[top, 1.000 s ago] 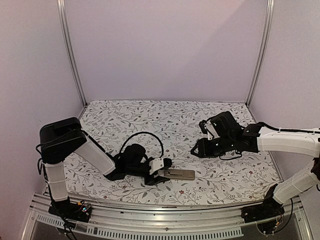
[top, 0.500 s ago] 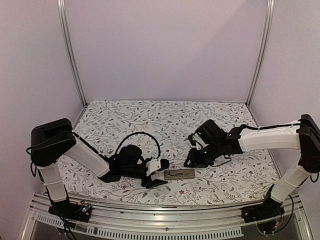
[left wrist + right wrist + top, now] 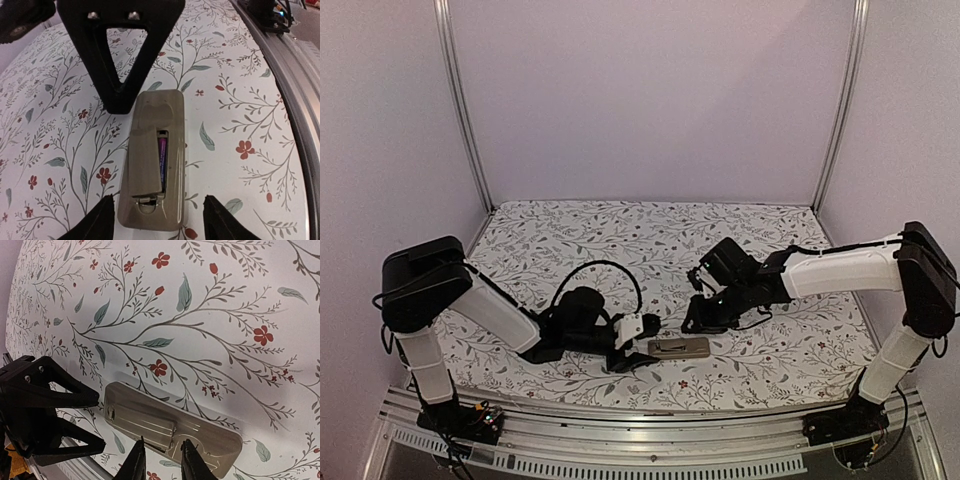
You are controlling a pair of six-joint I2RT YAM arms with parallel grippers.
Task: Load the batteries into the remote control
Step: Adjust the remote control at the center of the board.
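The remote control (image 3: 680,347) lies back-up near the table's front edge, grey-tan side showing. In the left wrist view, the remote (image 3: 172,150) has its battery cover (image 3: 142,160) sitting askew, and one purple battery (image 3: 162,159) shows in the open slot. No second battery is visible. My left gripper (image 3: 638,347) is open, with its jaws either side of the remote's left end (image 3: 161,222), not touching it. My right gripper (image 3: 692,318) hovers over the remote's middle (image 3: 161,457). Its jaws are a narrow gap apart and empty, above the cover's edge (image 3: 165,440).
The floral table cloth (image 3: 620,240) covers the whole table. A metal rail (image 3: 620,435) runs along the front edge, close below the remote. Purple walls enclose the back and sides.
My right gripper has moved left and down to the remote. My left gripper has drawn back a little from the remote's left end and stays open.
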